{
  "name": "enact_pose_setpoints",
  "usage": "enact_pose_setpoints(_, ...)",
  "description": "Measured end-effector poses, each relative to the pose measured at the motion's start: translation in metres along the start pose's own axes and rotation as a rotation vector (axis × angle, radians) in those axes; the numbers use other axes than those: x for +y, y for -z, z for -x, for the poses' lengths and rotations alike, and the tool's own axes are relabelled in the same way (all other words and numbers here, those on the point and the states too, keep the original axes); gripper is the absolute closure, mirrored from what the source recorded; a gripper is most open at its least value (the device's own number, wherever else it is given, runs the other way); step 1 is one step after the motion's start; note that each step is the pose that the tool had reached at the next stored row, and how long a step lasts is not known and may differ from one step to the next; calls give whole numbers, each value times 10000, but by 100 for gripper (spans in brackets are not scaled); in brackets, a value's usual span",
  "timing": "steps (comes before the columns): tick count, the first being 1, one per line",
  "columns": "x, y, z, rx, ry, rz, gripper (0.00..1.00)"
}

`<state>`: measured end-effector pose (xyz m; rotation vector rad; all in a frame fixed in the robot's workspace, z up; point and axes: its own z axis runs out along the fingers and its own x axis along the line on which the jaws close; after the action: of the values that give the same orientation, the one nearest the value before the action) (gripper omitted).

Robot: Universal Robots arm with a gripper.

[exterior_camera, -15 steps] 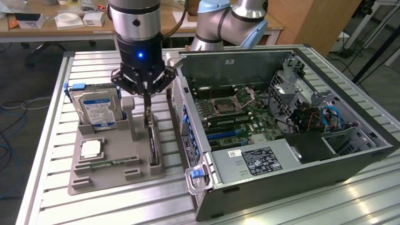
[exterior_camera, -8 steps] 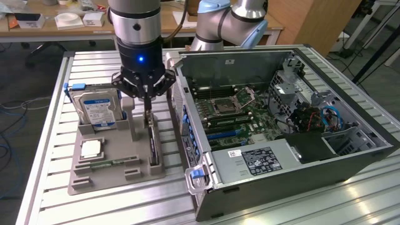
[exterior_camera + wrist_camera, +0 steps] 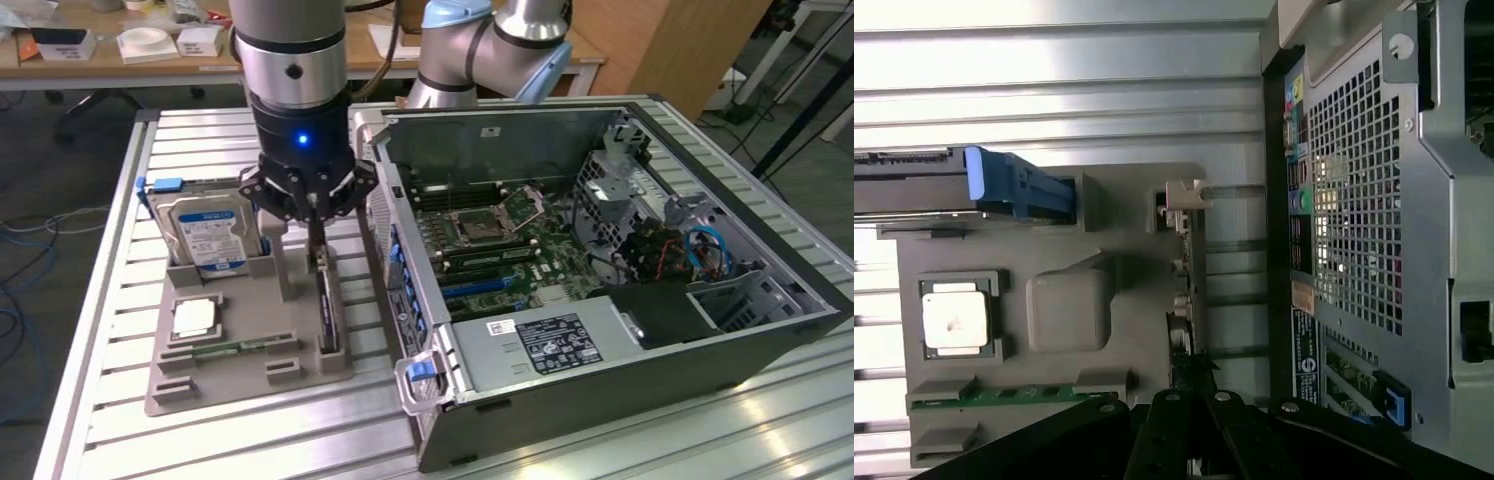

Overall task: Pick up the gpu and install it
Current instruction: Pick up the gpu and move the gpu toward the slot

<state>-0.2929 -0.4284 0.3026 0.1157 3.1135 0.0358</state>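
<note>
On a slatted metal table [image 3: 94,330], the gpu [image 3: 327,315] stands on edge in a grey holder [image 3: 227,385], with the gripper [image 3: 318,250] directly above; its jaws are shut. The wrist view suggests a thin, stiff, probably fragile card, best held by its bare upper edge.

Overall: bright, even light.
Glare: pale streaks on table [image 3: 767,415] at 5 o'clock; slats blown white in wrist view.
Shadow: dim inside computer case [image 3: 601,400], 3 o'clock.
</note>
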Motion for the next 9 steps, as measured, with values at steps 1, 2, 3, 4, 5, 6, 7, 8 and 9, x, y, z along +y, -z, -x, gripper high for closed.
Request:
enact_pose_setpoints(1,-18,-6,1,-1,0,-3,89)
enact_pose_setpoints(2,-55,-18,3,-1,-1,-9,89)
enact_pose_setpoints(3,-74,-23,5,-1,0,-12,89)
enact_pose_setpoints(4,-109,-34,7,-2,0,-20,89)
enact_pose_setpoints(5,-125,-38,8,-3,0,-27,89)
enact_pose_setpoints(6,-141,-43,9,-2,1,-32,89)
enact_pose_setpoints(7,-155,-50,10,-3,1,-33,89)
enact_pose_setpoints(8,-171,-57,11,-3,1,-36,89)
enact_pose_setpoints(9,-186,-62,12,-3,1,-40,89)
